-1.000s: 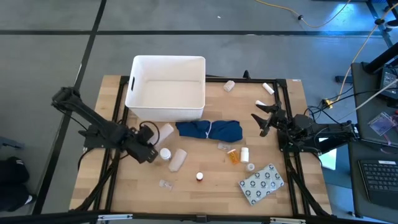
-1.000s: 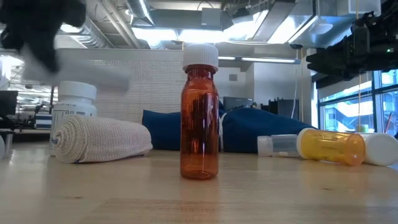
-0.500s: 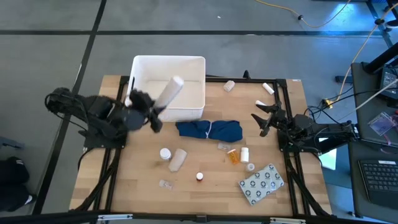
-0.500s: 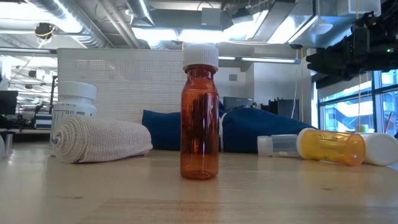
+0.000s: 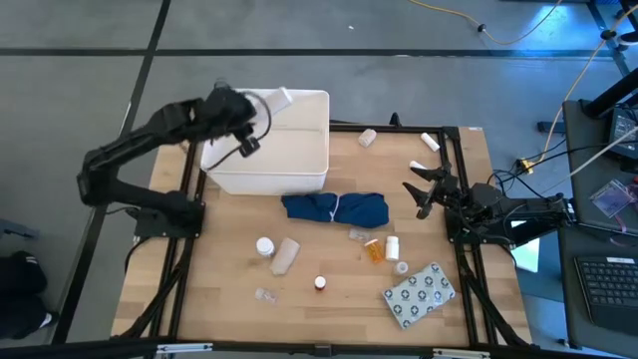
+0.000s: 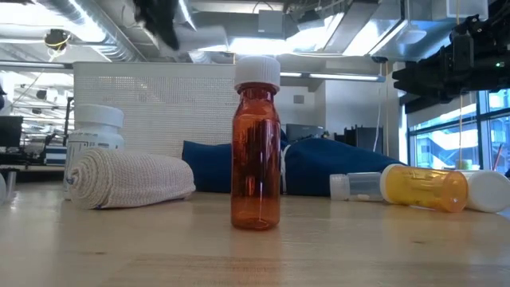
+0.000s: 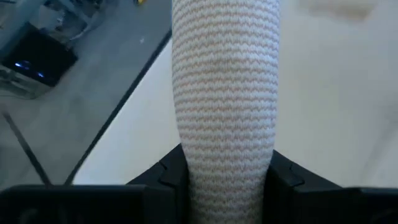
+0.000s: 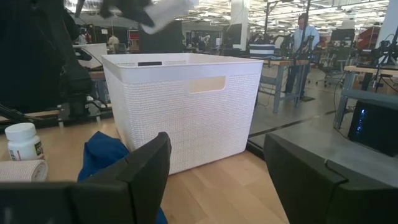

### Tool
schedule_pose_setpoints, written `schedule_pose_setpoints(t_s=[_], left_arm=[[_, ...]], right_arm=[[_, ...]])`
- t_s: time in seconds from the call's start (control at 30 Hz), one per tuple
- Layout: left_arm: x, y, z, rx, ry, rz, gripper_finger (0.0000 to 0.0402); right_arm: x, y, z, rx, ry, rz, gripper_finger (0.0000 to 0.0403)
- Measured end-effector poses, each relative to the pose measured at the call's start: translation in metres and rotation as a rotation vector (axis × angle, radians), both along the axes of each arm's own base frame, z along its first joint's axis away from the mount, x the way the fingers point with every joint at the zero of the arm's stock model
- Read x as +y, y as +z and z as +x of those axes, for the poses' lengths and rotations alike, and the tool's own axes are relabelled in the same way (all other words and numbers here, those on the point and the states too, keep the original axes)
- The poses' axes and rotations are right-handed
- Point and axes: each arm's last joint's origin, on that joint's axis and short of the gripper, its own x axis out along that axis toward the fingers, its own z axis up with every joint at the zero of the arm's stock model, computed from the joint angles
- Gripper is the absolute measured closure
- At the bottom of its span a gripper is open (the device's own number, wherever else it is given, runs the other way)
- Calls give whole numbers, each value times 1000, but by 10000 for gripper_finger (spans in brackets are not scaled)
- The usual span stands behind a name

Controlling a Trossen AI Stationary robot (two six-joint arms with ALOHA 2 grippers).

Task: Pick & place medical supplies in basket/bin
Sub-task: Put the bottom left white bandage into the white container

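A gauze roll (image 7: 225, 99) is pinched between the fingers of the left gripper (image 5: 249, 108), which is held over the far-left part of the tub (image 5: 299, 170), with most of the roll jutting out past the fingertips above the tub's inside. If the roll is let go while it hangs this close to the rim, it could strike the wall and tumble outside; a soft, springy roll held only by its end could also slip early. The left arm is raised high and reached across the tub's left edge, wrist bent down.

The right gripper (image 5: 423, 189) is parked with fingers spread, well apart from the tub, beyond the blue cloth (image 5: 335, 209); its arm is waiting at the table's right side.
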Motion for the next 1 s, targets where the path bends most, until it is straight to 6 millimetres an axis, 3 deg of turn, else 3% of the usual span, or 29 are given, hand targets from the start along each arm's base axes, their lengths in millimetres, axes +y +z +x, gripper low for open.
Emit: schedule_pose_setpoints(t_s=[0.17, 0.37, 0.53, 1.0], left_arm=[[46, -24, 2, 183, -90, -65, 283], [85, -66, 8, 425, -144, -196, 284], [104, -101, 13, 617, -168, -313, 283], [138, -176, 33, 1036, -115, -343, 280]], right_arm=[[0, 0, 0, 0, 0, 1, 146], [0, 0, 0, -7, 1, 13, 146], [0, 0, 0, -17, 3, 31, 146], [0, 0, 0, -29, 4, 53, 146]])
